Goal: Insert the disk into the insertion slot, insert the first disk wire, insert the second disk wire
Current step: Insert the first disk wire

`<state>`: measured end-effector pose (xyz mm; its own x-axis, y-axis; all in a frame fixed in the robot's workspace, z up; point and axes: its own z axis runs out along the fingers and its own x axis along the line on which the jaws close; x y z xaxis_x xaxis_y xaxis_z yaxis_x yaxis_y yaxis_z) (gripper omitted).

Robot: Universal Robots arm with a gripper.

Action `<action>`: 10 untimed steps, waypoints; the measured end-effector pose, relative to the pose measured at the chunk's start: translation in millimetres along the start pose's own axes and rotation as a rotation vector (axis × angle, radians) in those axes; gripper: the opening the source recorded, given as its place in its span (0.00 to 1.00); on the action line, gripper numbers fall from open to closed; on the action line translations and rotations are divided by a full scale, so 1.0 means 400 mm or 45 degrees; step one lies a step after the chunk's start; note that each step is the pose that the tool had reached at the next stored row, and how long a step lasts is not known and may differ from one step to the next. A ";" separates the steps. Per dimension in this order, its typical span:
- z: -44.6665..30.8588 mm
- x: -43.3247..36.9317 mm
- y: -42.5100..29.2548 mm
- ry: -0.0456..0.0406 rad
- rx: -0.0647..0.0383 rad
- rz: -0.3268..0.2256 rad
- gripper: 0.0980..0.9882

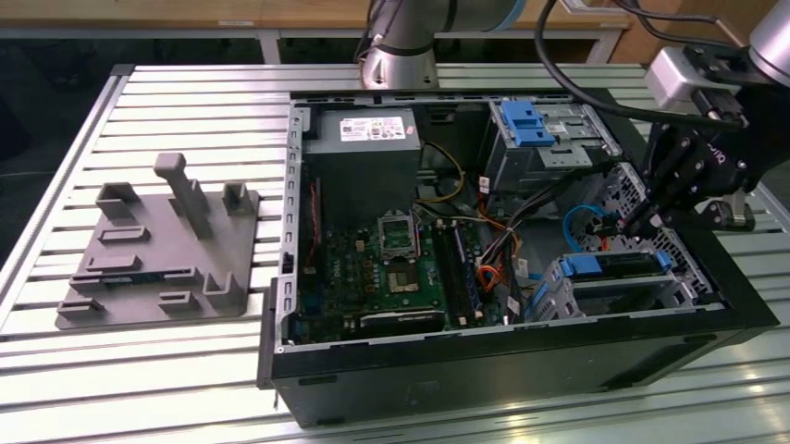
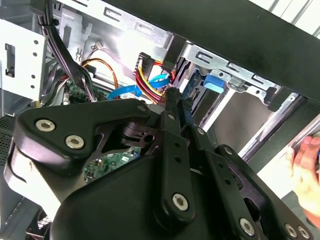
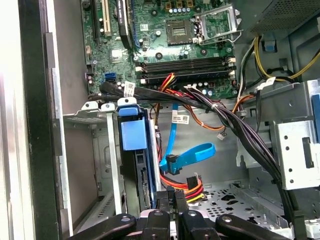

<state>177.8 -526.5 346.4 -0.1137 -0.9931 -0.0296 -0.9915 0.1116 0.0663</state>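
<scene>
Disk (image 1: 613, 265) lies just on the near side of the gripper (image 1: 645, 220), whose fingers are pressed almost together with something most likely held between them; beside their tips hang the blue cable (image 3: 187, 155) and the red-and-yellow wires (image 3: 194, 186), seemingly not yet plugged in; past these the disk sits in the slot (image 1: 617, 294), long axis across the exterior view, near its right.

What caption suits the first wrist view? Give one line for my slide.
Disk seated in the slot, blue wire hanging beside it, pincer close by.
</scene>
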 end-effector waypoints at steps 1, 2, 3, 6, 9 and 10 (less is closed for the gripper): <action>0.000 0.000 0.000 0.001 0.000 -0.014 0.07; 0.001 0.000 0.000 0.002 -0.001 -0.028 0.07; 0.001 0.000 0.000 0.003 -0.001 -0.041 0.07; 0.001 0.000 0.000 0.005 -0.001 -0.050 0.07; 0.001 0.000 0.000 0.006 -0.001 -0.050 0.07; 0.001 0.000 0.000 0.006 -0.001 -0.050 0.07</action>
<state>177.8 -526.5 345.9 -0.0746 -0.9968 -0.0277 -0.9952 0.0726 0.0662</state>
